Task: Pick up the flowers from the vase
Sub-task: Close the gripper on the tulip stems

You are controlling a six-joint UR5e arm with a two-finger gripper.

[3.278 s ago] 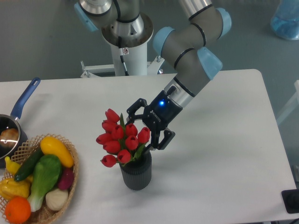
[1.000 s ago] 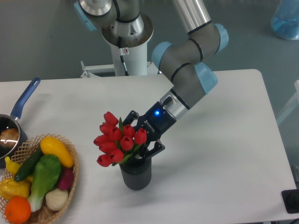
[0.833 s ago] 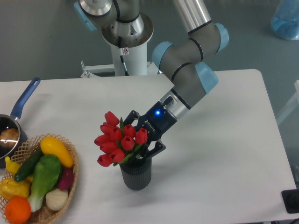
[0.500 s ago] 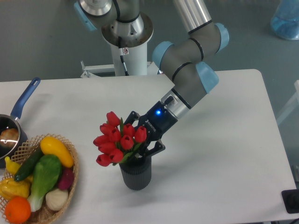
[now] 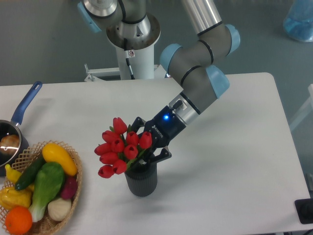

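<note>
The flowers [image 5: 119, 147], a bunch of red tulip buds with green leaves, stand in the dark grey ribbed vase [image 5: 142, 181] near the table's front middle and lean to the left. My gripper [image 5: 143, 157] reaches in from the upper right, just above the vase's mouth. Its fingers are closed around the green stems under the buds. The stem ends are still inside the vase. The buds hide the fingertips in part.
A wicker basket [image 5: 73, 188] with vegetables and fruit sits at the front left. A blue-handled saucepan [image 5: 22, 108] lies at the left edge. The arm's white base [image 5: 133, 54] stands behind the table. The white table [image 5: 234, 147] stretches to the right.
Since 3.3 s ago the gripper moved down-left and closed on the stems. In the last second the bunch has tipped and shifted a little to the left; the vase has edged slightly.
</note>
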